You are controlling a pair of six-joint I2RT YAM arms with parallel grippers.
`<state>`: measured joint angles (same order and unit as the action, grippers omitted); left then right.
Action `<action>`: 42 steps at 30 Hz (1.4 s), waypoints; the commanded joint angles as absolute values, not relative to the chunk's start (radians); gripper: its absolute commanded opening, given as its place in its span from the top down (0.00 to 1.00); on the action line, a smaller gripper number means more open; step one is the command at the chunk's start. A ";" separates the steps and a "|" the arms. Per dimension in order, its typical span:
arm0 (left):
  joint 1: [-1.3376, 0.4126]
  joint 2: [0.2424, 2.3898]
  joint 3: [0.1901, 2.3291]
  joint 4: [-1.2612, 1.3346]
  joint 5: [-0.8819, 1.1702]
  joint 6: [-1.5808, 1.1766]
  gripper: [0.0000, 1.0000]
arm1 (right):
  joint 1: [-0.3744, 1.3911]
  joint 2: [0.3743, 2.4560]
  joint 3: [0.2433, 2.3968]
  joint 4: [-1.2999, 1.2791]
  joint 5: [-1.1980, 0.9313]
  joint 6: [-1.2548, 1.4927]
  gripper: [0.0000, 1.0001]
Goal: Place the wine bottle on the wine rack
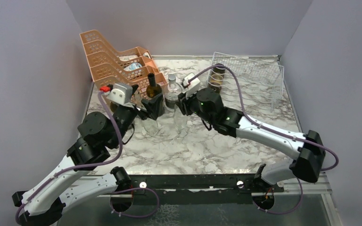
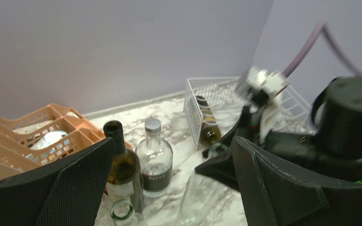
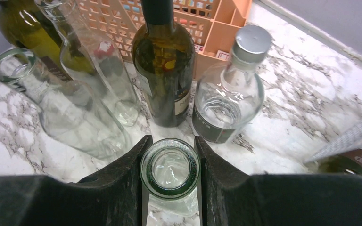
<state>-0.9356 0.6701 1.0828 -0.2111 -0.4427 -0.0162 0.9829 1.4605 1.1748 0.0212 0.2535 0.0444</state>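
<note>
Gripping the clear bottle (image 3: 169, 173) by its neck, the right gripper (image 3: 171, 147) hasn't reached the wine rack (image 1: 259, 70); left gripper (image 2: 172, 153) fingers spread, empty.

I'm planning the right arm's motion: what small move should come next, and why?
Probably a short straight lift. The right hand appears closed on the neck of the clear bottle, and the dark bottle and capped bottle stand close by, so swinging toward the wine rack at this height could knock them.
</note>
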 commanded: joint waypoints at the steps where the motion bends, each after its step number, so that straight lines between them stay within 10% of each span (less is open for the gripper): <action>1: -0.936 0.671 0.989 -0.179 -0.372 0.016 0.01 | 0.990 1.298 1.100 0.003 0.328 0.126 0.95; 31: -0.937 1.177 0.525 0.579 0.406 0.059 0.04 | 0.990 0.790 0.954 -0.250 0.216 0.293 0.99; 37: -0.937 1.205 0.520 0.631 0.416 0.086 0.24 | 0.990 0.761 0.954 -0.269 0.183 0.293 0.99; 42: -0.937 1.206 0.523 0.636 0.424 0.158 0.64 | 0.990 0.755 0.974 -0.309 0.186 0.308 0.97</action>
<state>-0.9401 1.2041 0.5259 0.5686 0.4007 0.0887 0.9825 0.7769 0.9451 -0.3164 0.2379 0.2874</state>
